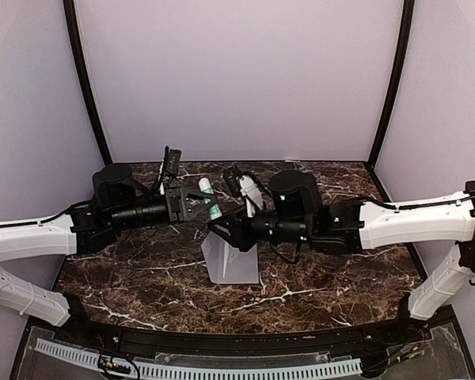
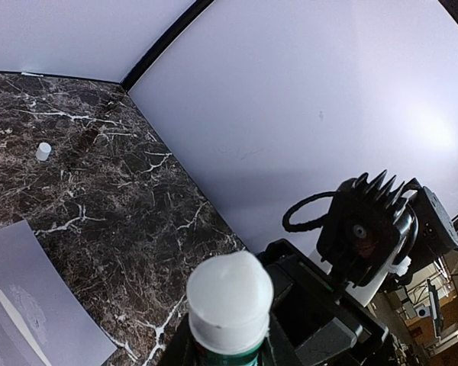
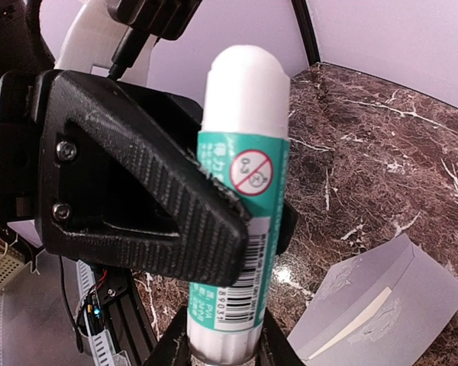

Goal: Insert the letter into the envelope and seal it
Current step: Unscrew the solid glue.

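Lavender walls (image 1: 237,79) are enclosing a dark, white-veined marble table (image 1: 340,261), and above its middle both arms are meeting on one glue stick (image 3: 240,152). The left gripper (image 1: 206,203) is clamping the stick across its green label and holding it off the surface. The right gripper (image 3: 227,352) is reaching around the stick's lower end, its fingers not yet closed on it. That pairing is reading as a brace-and-turn arrangement, one arm steadying the barrel so the other can work the base or take the stick over; which of the two is meant I cannot tell. A small white cap (image 2: 43,151) is lying alone on the marble, well apart from the stick, so the stick's rounded white end is probably bare glue rather than a lid, though the pictures are not settling it. The envelope (image 1: 236,265) is lying flat on the table just below the grippers, its flap appearing open, with dull smeared patches that are looking like glue. No loose cream sheet is showing anywhere; only a thin cream strip is peeking out at the envelope's mouth — most likely an edge of the letter (image 3: 349,326), sitting inside. By that reading sealing is the step in hand — the flap is not yet folded down.
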{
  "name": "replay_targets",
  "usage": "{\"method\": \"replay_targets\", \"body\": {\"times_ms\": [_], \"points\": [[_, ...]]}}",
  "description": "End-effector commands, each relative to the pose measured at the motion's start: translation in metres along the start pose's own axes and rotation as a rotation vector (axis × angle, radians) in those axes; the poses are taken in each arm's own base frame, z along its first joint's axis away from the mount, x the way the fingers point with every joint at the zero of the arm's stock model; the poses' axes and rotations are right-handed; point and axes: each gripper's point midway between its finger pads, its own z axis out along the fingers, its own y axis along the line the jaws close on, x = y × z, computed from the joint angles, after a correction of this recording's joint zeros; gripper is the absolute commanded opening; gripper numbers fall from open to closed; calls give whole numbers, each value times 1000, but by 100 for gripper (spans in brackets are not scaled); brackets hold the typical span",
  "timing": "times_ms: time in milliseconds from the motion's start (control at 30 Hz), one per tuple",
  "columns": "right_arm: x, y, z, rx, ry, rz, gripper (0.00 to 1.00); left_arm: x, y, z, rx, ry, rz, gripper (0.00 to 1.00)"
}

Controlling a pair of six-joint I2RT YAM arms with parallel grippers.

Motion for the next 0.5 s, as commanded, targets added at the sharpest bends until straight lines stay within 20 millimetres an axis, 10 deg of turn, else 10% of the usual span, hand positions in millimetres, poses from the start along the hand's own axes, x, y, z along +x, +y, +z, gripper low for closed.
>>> {"method": "replay_targets", "body": {"times_ms": [0, 467], "points": [[-26, 15, -2, -49, -79, 10, 25, -11, -16, -1, 46, -16, 29, 0], [-28, 14, -5, -54, -96, 34, 14, -9, -19, 0, 67, -5, 27, 0]]}}
